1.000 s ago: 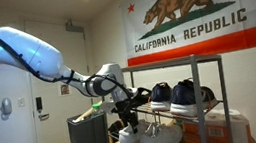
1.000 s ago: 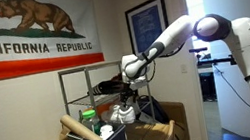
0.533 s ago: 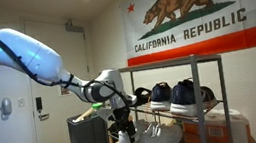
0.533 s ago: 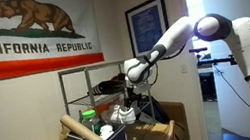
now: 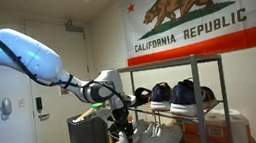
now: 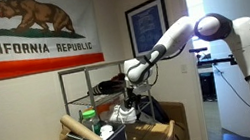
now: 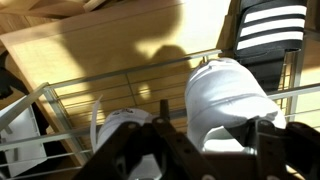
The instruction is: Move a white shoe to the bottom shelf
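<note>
Directly at the end edge of the grey shoe rack (image 5: 167, 64), the gripper (image 5: 123, 120) hung pointing downward. In the wrist view its fingers (image 7: 135, 150) stood spread apart, one inside the white shoe's opening and one outside it; whether they pressed on the shoe could not be determined. The white shoe rested at the edge of a wire tier, just beside a second white shoe (image 7: 112, 125). The lower tier carried it. Dark navy shoes (image 5: 184, 95) occupied a higher tier.
</note>
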Available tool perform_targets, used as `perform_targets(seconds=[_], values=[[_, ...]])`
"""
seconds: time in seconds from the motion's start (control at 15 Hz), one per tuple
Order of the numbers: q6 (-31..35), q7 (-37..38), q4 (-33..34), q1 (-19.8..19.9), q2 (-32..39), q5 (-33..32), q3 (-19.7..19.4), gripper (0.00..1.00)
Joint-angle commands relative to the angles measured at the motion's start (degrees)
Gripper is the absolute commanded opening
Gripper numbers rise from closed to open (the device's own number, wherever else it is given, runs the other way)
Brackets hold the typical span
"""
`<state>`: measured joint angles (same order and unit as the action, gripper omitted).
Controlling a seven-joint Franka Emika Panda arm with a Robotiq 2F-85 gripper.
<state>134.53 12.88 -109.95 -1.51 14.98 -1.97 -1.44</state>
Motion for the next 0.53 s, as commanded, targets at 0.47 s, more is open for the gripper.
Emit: perform_targets(seconds=[0.47], values=[[-0.17, 1.27, -1.65, -0.43, -1.65, -0.83, -0.32, 0.05]])
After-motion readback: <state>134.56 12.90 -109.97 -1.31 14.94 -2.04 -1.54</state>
